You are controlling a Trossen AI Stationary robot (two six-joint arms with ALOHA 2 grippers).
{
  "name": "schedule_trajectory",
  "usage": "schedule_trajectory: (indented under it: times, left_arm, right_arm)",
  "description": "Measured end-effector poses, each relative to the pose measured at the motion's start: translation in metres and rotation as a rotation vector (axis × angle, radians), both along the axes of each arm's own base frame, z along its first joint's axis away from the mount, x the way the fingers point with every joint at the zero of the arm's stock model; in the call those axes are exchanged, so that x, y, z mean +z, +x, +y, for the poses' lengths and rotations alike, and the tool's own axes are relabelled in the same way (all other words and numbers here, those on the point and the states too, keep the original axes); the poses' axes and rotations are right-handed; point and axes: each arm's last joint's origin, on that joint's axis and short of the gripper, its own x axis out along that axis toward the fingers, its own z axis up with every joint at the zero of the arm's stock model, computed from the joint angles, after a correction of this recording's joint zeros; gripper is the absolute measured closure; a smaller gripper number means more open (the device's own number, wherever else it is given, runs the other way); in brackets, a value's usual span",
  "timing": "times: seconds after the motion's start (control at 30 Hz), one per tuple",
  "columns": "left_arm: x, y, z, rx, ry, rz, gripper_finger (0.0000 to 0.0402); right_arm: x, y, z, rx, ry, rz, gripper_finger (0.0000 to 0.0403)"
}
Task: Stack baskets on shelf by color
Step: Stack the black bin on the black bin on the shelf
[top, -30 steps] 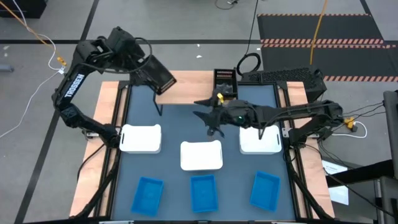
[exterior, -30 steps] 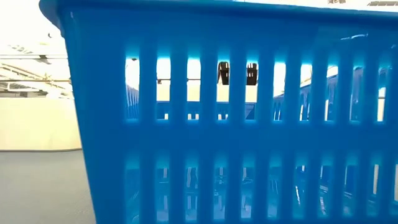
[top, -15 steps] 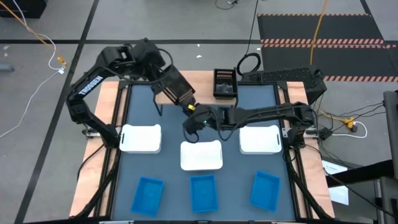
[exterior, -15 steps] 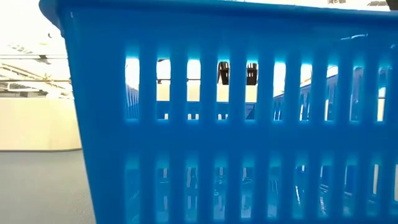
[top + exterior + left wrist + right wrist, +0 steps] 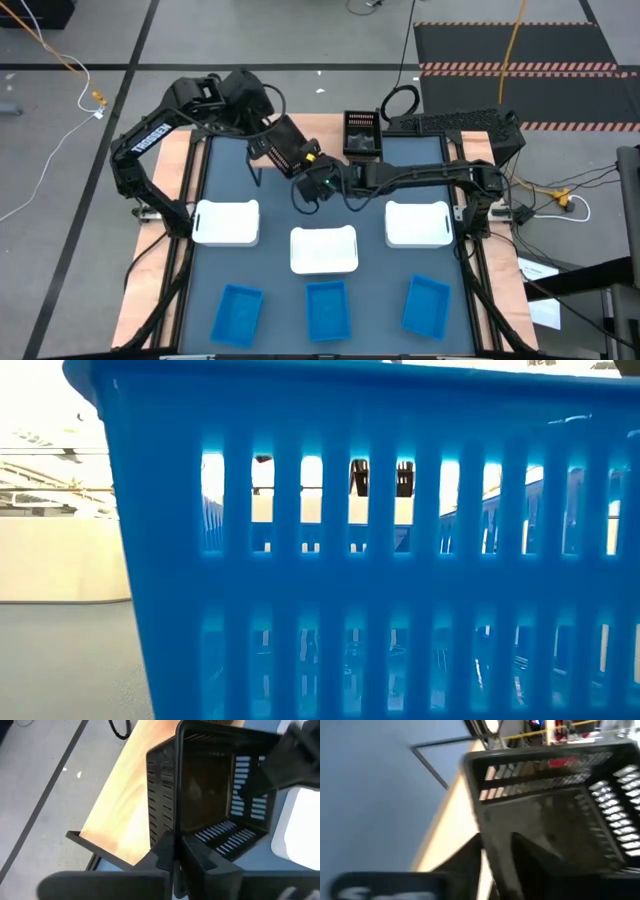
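Observation:
My left gripper [image 5: 272,138] holds a black slotted basket [image 5: 288,150] tipped in the air, just in front of the light-wood shelf [image 5: 320,127]. My right gripper [image 5: 313,177] has reached in from the right and is on the same basket's near-right side. A second black basket [image 5: 362,134] stands on the shelf. Three white baskets [image 5: 323,250] sit in a row at mid-table, and three blue baskets [image 5: 328,310] stand along the near edge. One blue basket [image 5: 350,560] fills the low view. My left gripper pinches the black basket's wall at its rim [image 5: 176,827], one finger inside and one outside. It comes slanting down from the far left. The basket is lifted clear and tipped, its open side toward the wrist. My right gripper has one finger inside the black basket and one outside, closing over a wall at the rim [image 5: 487,827], opposite my left gripper's place. It comes about level from the table's right. The view is blurred, so more of the hold cannot be told.
The shelf's thin black legs [image 5: 257,172] stand on the dark-blue tabletop [image 5: 370,275] just below the held basket. A keyboard [image 5: 455,125] lies beyond the table's far right corner. Bare tabletop lies between the shelf and the white baskets.
My left gripper has carried the black basket from the shelf's left end toward the table's right and a little nearer. My right gripper has gone toward the table's left and far edge, up to the basket, and now has its rim between its fingers.

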Motion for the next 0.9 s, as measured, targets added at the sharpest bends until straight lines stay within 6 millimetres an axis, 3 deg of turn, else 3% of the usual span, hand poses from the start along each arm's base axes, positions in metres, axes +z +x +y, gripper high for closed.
schedule_trajectory:
  times: [0.1, 0.17, 0.3, 0.47, 0.57, 0.73, 0.9]
  left_arm:
    - [0.002, 0.002, 0.001, -0.021, 0.018, -0.026, 0.0339]
    - [0.003, 0.004, 0.002, -0.037, 0.041, -0.040, 0.0313]
    - [0.007, 0.004, 0.004, -0.072, 0.132, -0.030, 0.0265]
    - [0.012, -0.002, 0.001, -0.093, 0.169, -0.029, 0.0211]
    - [0.013, -0.002, 0.000, -0.085, 0.162, -0.038, 0.0188]
    - [0.013, -0.001, -0.002, -0.083, 0.157, -0.044, 0.0173]
    - [0.014, 0.001, -0.003, -0.080, 0.162, -0.065, 0.0172]
  right_arm:
    - [0.000, -0.005, 0.000, 0.011, 0.076, 0.010, 0.0390]
    - [0.003, -0.009, 0.000, 0.001, 0.146, -0.007, 0.0394]
    - [0.029, -0.032, -0.005, -0.035, 0.306, -0.076, 0.0400]
    - [0.078, -0.084, -0.030, -0.166, 0.411, -0.206, 0.0401]
    - [0.095, -0.116, -0.050, -0.274, 0.475, -0.260, 0.0402]
    - [0.092, -0.142, -0.077, -0.332, 0.783, -0.256, 0.0402]
    - [0.073, -0.142, -0.082, -0.389, 0.844, -0.191, 0.0402]
